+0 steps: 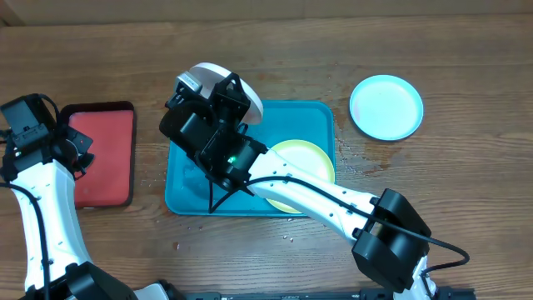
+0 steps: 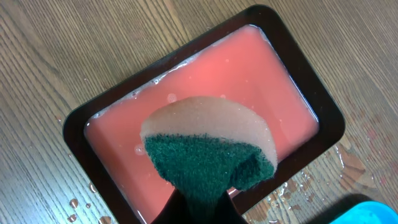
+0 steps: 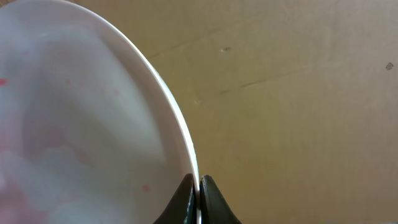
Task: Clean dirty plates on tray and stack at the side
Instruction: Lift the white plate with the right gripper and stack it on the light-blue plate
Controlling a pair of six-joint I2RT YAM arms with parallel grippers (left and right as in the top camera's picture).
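Observation:
My right gripper (image 3: pixel 198 186) is shut on the rim of the white plate (image 3: pixel 81 118), which has faint red smears. In the overhead view the white plate (image 1: pixel 208 77) is held tilted above the back left of the teal tray (image 1: pixel 179 196), near my right gripper (image 1: pixel 226 93). The yellow-green plate (image 1: pixel 308 158) lies on the tray's right side. The light blue plate (image 1: pixel 386 107) lies on the table right of the tray. My left gripper (image 2: pixel 205 202) is shut on the dark green and tan sponge (image 2: pixel 208 149), above the red tray (image 2: pixel 249 68).
The red tray (image 1: pixel 104 154) with a dark rim holds pinkish liquid and sits left of the teal tray. Water drops lie on the wooden table (image 1: pixel 466 192) around both trays. The left arm (image 1: pixel 33 167) stands at the table's left edge.

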